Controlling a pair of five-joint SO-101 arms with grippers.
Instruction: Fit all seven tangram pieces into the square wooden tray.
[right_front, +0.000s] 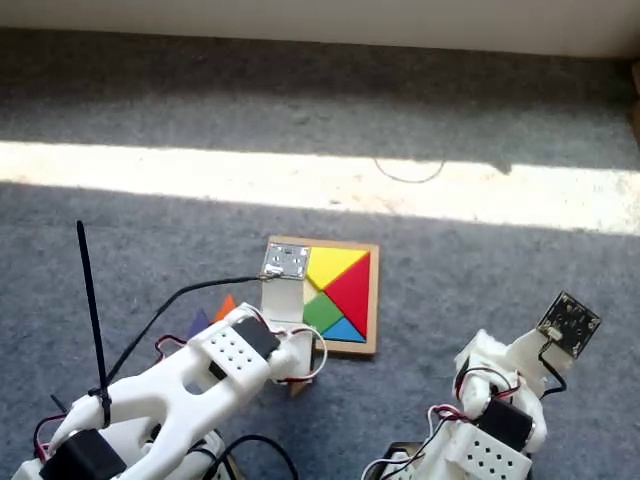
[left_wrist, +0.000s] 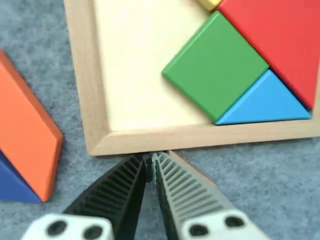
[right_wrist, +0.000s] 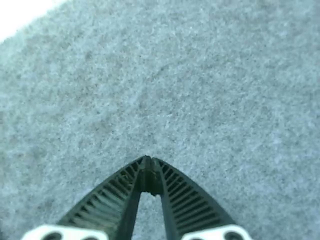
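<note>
Wooden tray (left_wrist: 95, 135) half bare | left gripper (left_wrist: 151, 161) pressed together at its rim | right gripper (right_wrist: 149, 164) likewise, over carpet (right_wrist: 200, 75)

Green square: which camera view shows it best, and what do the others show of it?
The left wrist view: the green square is close, all edges clear, inside the tray. The high view has it small. The right wrist view faces carpet.

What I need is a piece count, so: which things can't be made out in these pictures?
- Tray, high view: the left arm covers its left part.
- Orange piece and dark blue piece, left wrist view: cut off by the frame edge.
- Tan sliver beside the left gripper, left wrist view: mostly hidden by the jaws; piece or not, unclear.
</note>
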